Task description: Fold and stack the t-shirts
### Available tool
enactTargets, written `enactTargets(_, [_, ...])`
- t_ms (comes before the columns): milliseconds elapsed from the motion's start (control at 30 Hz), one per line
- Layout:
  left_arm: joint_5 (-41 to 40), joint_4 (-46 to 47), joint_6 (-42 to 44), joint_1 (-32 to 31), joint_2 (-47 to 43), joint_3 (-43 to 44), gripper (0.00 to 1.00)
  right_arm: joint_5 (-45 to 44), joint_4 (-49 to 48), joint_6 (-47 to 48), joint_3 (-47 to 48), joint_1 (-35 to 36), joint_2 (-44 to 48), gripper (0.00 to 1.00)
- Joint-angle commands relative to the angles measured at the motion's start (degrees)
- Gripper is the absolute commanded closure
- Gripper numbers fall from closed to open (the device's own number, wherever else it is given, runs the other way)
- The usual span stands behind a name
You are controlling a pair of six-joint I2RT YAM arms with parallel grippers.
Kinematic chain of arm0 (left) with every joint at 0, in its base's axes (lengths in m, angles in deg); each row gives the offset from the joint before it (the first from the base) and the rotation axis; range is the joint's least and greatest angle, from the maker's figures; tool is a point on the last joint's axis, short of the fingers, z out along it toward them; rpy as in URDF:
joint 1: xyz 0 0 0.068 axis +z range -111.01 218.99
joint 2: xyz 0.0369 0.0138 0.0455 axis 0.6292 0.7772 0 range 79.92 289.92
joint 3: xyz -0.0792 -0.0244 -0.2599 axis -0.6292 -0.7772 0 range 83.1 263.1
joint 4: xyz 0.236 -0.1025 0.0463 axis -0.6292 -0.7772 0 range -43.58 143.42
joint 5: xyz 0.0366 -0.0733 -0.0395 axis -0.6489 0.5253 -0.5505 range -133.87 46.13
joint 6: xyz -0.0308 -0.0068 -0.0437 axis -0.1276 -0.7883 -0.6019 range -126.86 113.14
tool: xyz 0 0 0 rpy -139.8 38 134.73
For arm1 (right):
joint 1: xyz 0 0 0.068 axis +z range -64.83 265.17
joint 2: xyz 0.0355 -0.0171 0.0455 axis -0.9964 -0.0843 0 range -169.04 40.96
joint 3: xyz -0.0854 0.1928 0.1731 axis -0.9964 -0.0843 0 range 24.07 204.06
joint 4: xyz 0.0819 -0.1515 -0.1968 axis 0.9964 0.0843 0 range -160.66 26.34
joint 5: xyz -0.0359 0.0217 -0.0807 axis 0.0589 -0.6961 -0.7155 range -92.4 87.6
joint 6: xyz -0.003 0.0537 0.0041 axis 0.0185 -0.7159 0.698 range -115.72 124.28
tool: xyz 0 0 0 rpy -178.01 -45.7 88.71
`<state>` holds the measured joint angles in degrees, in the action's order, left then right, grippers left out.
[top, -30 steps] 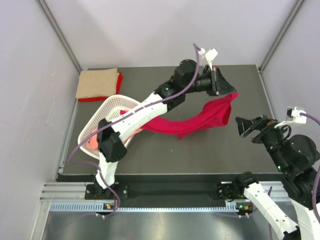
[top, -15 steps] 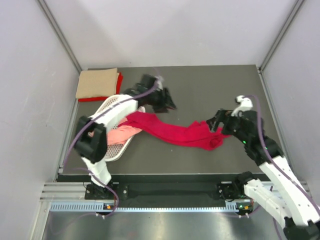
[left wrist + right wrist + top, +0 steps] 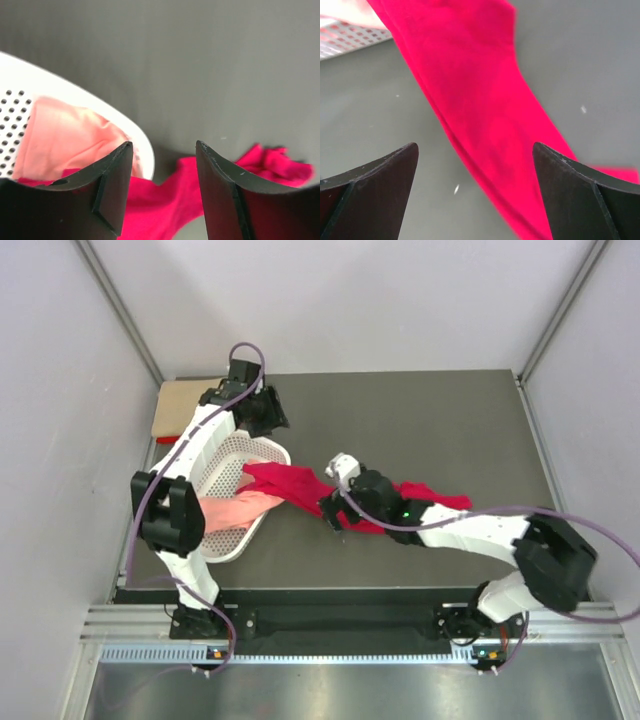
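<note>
- Currently, left hand partly open, nothing between its fingers; hovers near the 12 o'clock rim of basket
- right hand spread wide, holding nothing; poised over crimson t-shirt
- crimson t-shirt strung across middle of surface; 9 o'clock end draped on basket rim, other end toward 3 o'clock
- salmon t-shirt inside basket; tan t-shirt folded at 10 o'clock corner

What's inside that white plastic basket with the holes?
A salmon pink cloth shirt lies in the white mesh basket, and one end of the bright crimson cloth shirt drapes over its rim. The left arm covers part; anything beneath the cloth is hidden.
</note>
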<state>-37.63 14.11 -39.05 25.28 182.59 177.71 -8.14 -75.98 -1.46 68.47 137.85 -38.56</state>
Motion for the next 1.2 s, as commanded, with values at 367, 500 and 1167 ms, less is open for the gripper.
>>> enactTargets(367, [-12.2,-5.5,-0.1,0.4,5.8,-2.2,0.4,-11.3,-14.4,10.5,9.0,3.5,-19.7,0.53])
enactTargets(500, [-14.4,-6.6,-0.7,0.9,7.2,-2.1,0.42,-20.2,-13.1,8.8,5.0,2.9,-12.2,1.0])
enactTargets(1167, [-31.5,-9.8,0.3,2.3,5.8,-0.2,0.46,-19.5,5.1,-4.7,0.0,-2.2,20.2,1.0])
